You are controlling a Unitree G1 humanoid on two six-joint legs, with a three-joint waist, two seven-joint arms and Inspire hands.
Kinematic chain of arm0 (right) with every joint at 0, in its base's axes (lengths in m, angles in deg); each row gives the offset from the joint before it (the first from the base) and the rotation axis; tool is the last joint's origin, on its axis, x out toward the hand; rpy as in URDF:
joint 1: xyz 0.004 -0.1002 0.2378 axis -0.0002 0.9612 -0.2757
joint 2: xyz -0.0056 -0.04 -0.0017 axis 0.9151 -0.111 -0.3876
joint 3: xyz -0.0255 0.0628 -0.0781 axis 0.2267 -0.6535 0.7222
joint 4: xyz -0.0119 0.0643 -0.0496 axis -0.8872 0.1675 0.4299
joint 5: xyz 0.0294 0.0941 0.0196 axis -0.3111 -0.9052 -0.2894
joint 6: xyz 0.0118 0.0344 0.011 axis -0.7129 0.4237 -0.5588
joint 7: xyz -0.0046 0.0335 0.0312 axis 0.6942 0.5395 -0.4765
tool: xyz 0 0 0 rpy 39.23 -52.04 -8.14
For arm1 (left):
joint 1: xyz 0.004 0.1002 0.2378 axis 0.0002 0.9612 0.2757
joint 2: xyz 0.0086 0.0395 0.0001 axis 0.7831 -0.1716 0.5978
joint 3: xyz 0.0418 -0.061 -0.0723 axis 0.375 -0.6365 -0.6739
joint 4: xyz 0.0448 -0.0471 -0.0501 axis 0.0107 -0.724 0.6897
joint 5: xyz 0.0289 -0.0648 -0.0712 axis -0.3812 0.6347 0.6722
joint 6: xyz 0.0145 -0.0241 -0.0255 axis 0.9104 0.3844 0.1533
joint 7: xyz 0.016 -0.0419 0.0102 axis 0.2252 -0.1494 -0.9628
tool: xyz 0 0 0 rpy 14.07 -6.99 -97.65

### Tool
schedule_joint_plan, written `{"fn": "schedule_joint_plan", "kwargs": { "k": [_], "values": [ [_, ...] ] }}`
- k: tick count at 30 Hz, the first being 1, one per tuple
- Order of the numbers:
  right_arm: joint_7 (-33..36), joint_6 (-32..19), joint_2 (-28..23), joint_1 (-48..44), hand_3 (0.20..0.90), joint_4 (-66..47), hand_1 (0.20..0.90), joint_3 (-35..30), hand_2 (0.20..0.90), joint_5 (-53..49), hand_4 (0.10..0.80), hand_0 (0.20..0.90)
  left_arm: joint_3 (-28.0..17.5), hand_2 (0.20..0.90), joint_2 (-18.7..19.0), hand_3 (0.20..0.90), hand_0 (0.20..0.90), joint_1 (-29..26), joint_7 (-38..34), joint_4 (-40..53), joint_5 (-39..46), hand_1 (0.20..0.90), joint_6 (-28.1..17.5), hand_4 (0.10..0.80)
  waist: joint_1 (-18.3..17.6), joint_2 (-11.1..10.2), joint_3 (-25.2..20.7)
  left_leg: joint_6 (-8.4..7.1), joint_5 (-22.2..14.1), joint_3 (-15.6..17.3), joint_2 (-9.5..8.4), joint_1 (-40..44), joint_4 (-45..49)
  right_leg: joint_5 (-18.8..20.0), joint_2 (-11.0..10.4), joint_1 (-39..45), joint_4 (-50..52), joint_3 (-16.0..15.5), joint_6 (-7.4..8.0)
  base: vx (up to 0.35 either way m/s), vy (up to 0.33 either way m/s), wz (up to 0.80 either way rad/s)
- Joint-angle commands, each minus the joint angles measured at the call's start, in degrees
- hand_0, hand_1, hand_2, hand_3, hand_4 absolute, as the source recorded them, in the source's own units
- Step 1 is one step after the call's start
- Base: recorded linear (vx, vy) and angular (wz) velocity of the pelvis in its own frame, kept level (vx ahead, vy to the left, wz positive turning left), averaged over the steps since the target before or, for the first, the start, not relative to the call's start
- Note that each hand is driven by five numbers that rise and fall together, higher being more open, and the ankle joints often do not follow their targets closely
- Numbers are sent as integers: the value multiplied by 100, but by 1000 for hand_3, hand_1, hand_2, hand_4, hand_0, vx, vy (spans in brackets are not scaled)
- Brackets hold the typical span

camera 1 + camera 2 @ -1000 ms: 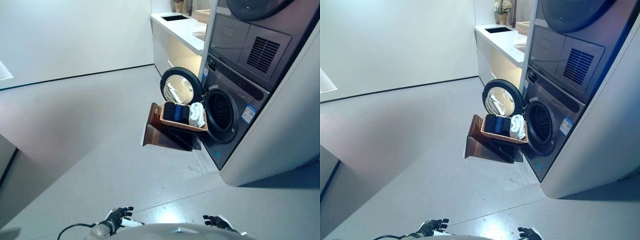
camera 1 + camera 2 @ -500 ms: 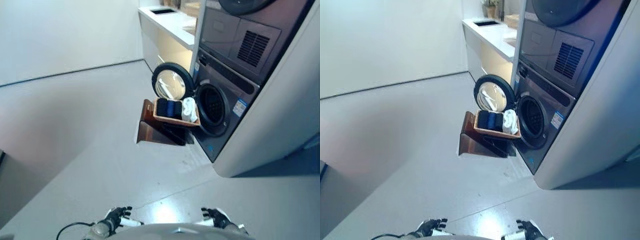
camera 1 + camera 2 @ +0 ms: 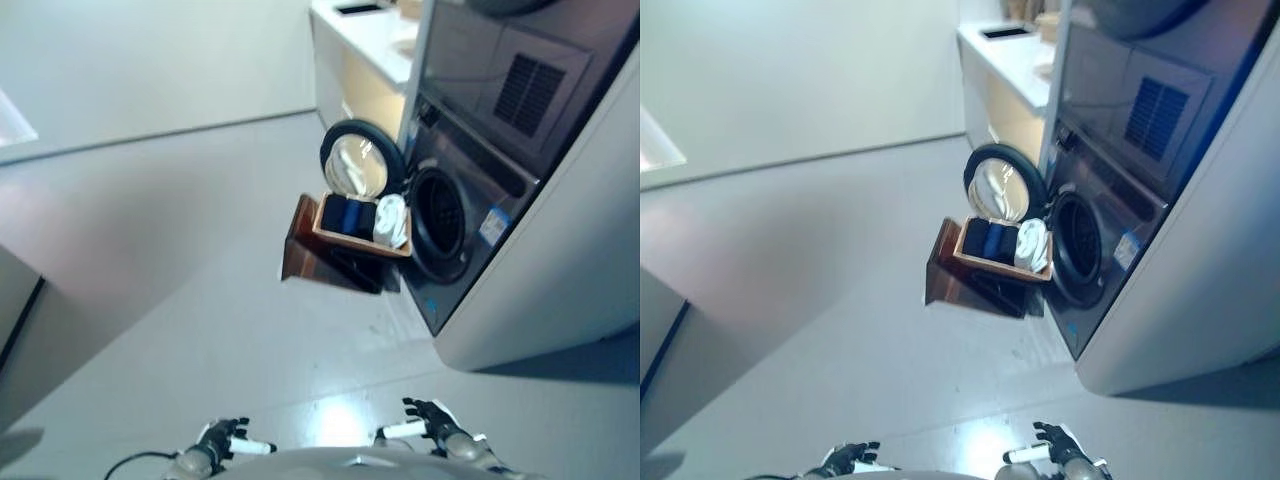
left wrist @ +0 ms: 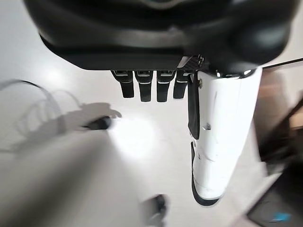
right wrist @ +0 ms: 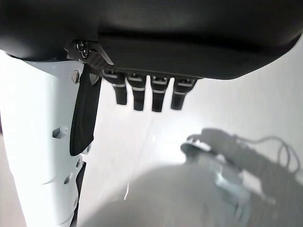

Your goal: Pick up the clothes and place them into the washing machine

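Note:
A brown wicker basket (image 3: 331, 236) holds dark blue clothes (image 3: 347, 215) and a white cloth (image 3: 391, 220). It rests on a brown stand (image 3: 312, 258) right in front of the washing machine (image 3: 470, 265), whose round door (image 3: 360, 170) hangs open beside the dark drum opening (image 3: 441, 226). Both hands hang low and far from the basket. My left hand (image 3: 216, 440) is open and holds nothing; its straight fingers (image 4: 150, 88) and white-covered thumb (image 4: 221, 137) show over bare floor. My right hand (image 3: 436, 420) is open and empty as well, fingers (image 5: 147, 92) straight.
A second machine (image 3: 520, 75) is stacked above the washer in a white cabinet (image 3: 585, 270). A white counter with a sink (image 3: 365, 25) runs from the machines to the back wall. A light grey panel (image 3: 18, 310) stands at the left edge. Grey floor (image 3: 180, 250) stretches between me and the basket.
The whole view has shifted, so the camera moved. Basket, clothes and machine keep their places. My right hand has come a little further forward; both hands stay open.

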Motion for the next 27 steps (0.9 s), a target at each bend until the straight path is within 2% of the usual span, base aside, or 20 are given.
{"fn": "schedule_joint_plan", "kwargs": {
  "k": [1,2,4,5,6,7,9,10,11,13,14,16,18,19,25,27],
  "values": [
    [198,-177,-35,-209,900,81,900,83,900,12,800,900,29,900,66,900,900,-288,-71,248,48,900,-271,800,-101,-459,-75,-3,-421,-182,-116,372,855,643,-148,266,-1052,82,-2,71,-333,32],
    [197,-187,-52,-210,900,105,900,106,900,24,800,900,45,900,30,900,900,-300,-88,294,61,900,-271,800,-97,-472,-38,-9,-186,-111,-30,186,1177,577,-91,404,-1101,-26,-100,60,-314,37],
    [220,-166,-69,-204,900,124,900,141,900,25,800,900,126,900,-9,900,900,-292,-40,300,36,900,-256,800,-82,-542,52,46,94,62,5,-153,1674,495,-54,630,-1204,-155,-249,37,-313,44],
    [210,-154,-121,-187,900,146,900,124,900,-10,800,900,98,900,6,900,900,-268,-11,270,30,900,-236,800,-58,-600,115,59,160,298,-91,-354,1955,461,-27,785,-1301,-214,-332,22,-237,59],
    [210,-154,-121,-187,900,146,900,124,900,-10,800,900,98,900,6,900,900,-268,-11,270,30,900,-236,800,-59,-599,117,60,153,296,-91,-358,1966,462,-27,789,-1304,-216,-331,38,-223,62],
    [201,-132,-149,-212,900,208,900,86,900,-24,800,900,-34,900,38,900,900,-258,-23,211,34,900,-201,800,39,-615,168,153,-85,265,-573,-600,1825,471,-37,835,-1412,-204,-315,48,-104,42],
    [196,-133,-139,-221,900,240,900,57,900,-45,800,900,-85,900,29,900,900,-257,-9,90,-21,900,-178,800,62,-624,155,335,-494,386,-1080,-814,1485,488,-47,858,-1447,-184,-267,69,-81,17],
    [196,-134,-139,-219,900,240,900,58,900,-45,800,900,-84,900,28,900,900,-256,-9,89,-22,900,-179,800,69,-623,167,341,-512,393,-1080,-797,1493,482,-48,878,-1451,-178,-262,68,-24,12],
    [194,-142,-127,-207,900,252,900,83,900,-31,800,900,-82,900,22,900,900,-233,16,49,-70,900,-165,800,83,-557,152,402,-427,546,-1232,-810,1020,482,38,887,-1473,-154,-250,76,0,6],
    [201,-147,-100,-175,900,262,900,84,900,-60,800,900,-68,900,2,900,900,-201,29,32,-111,900,-158,800,137,-439,126,479,-154,655,-1390,-832,371,461,179,953,-1524,-94,-232,127,15,0],
    [189,-163,-71,-198,900,299,900,61,900,-78,800,900,-81,900,-39,900,900,-195,19,-20,-98,900,-169,800,177,-355,119,547,-132,403,-1508,-762,220,366,269,1029,-1497,0,-228,144,50,-6],
    [184,-170,-52,-161,900,295,900,32,900,-85,800,900,-51,900,-28,900,900,-191,22,-18,-98,900,-174,800,108,-335,113,554,-108,481,-1455,-633,69,361,264,1044,-1471,-24,-219,130,50,-29],
    [139,-161,12,-125,900,293,900,50,900,-85,800,900,-66,900,-2,900,900,-187,24,9,-94,900,-178,800,80,-346,26,605,-130,430,-1502,-512,-29,323,218,1073,-1422,10,-213,148,45,-47],
    [118,-156,29,-93,900,284,900,40,900,-79,800,900,-75,900,13,900,900,-192,41,23,-96,900,-177,800,64,-355,-16,612,-130,515,-1508,-439,-103,288,190,1114,-1392,0,-192,158,73,-47],
    [80,-135,37,-168,900,308,900,-17,900,-120,800,900,-142,900,75,900,900,-239,68,116,-128,900,-180,800,149,-401,-58,780,-373,678,-1574,-386,63,158,62,1138,-1108,153,-92,136,81,-26],
    [57,-117,41,-195,900,350,900,-69,900,-164,800,900,-167,900,115,900,900,-260,89,128,-156,900,-173,800,177,-387,-33,869,-498,766,-1585,-367,138,35,40,1005,-638,182,-24,119,96,-12]
  ]
}}
